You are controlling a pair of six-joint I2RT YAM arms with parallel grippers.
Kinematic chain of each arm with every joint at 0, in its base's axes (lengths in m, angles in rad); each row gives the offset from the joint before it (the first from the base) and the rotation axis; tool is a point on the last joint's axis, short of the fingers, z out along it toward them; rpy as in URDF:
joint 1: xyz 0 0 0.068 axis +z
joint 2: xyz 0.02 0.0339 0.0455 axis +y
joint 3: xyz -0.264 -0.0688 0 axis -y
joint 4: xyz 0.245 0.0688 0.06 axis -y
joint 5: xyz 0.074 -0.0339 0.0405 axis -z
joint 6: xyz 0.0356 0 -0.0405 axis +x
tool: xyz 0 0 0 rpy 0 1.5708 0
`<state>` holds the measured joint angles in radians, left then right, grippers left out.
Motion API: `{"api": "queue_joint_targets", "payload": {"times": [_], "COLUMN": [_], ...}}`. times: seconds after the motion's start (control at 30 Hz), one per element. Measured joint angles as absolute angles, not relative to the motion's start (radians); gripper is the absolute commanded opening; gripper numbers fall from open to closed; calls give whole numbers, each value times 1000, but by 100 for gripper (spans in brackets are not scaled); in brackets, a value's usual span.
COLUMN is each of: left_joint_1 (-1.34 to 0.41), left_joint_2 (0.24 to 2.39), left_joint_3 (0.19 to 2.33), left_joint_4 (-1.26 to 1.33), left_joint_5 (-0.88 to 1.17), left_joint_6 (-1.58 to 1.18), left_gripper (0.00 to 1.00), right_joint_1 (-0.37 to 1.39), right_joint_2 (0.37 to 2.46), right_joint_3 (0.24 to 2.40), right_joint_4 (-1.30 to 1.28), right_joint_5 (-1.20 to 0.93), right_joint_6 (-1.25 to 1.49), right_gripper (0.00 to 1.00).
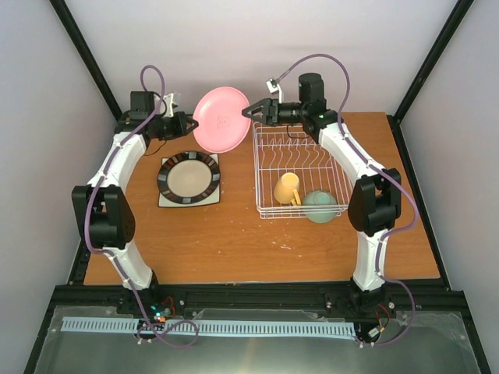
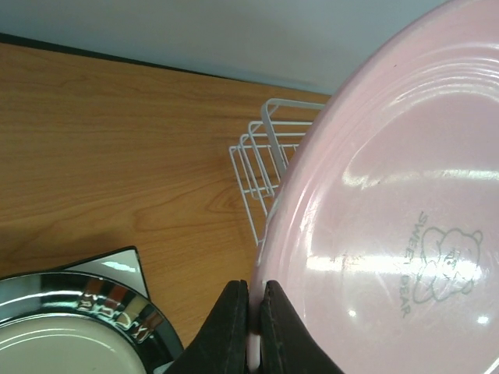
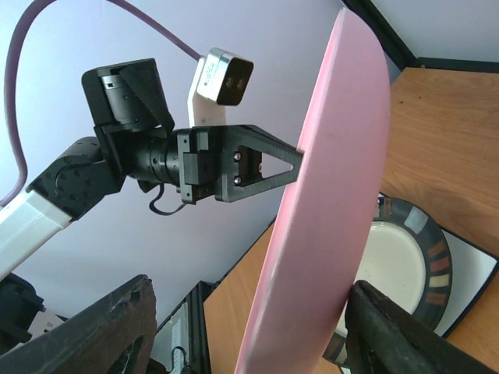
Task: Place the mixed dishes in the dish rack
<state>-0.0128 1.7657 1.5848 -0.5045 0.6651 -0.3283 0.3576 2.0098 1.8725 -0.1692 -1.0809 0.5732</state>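
Above the back of the counter (image 1: 234, 241), between the arms: pink plate (image 1: 222, 119) held up on edge. Left end effector (image 1: 189, 125) pinched tight on its left rim. Right end effector (image 1: 248, 111) spread wide, straddling the opposite rim, probably not touching. Close the right fully before you release the left. Then keep the plate upright and lower it between the dish rack (image 1: 312, 160) tines, clear of the yellow mug (image 1: 286, 188).
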Motion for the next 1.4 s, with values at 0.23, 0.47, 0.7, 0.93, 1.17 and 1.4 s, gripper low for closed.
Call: {"api": "queue_joint_targets", "payload": {"times": [0.23,0.47,0.7,0.93,1.17,1.4], "left_joint_1": [-56,-91,-120,-147,-140,-40], "left_joint_2": [1795,1820,1883,1888,1867,1745], "left_joint_3": [1609,1711,1755,1794,1811,1757], "left_joint_4": [-486,-457,-469,-508,-497,-468], "left_joint_5": [682,708,660,596,447,209], "left_joint_6": [-361,-376,-377,-340,-281,-245], "left_gripper": [0,1,43,100,100,100], "right_joint_1": [353,324,316,360,369,373], "right_joint_2": [2052,2111,2132,2064,1907,1893], "right_joint_3": [1896,1914,1946,1988,1998,2099], "right_joint_4": [-166,-189,-262,-458,-590,-786], "right_joint_5": [-1073,-924,-865,-740,-429,14], "right_joint_6": [580,609,548,400,292,263], "right_gripper": [45,3,3,3,3,3]}}
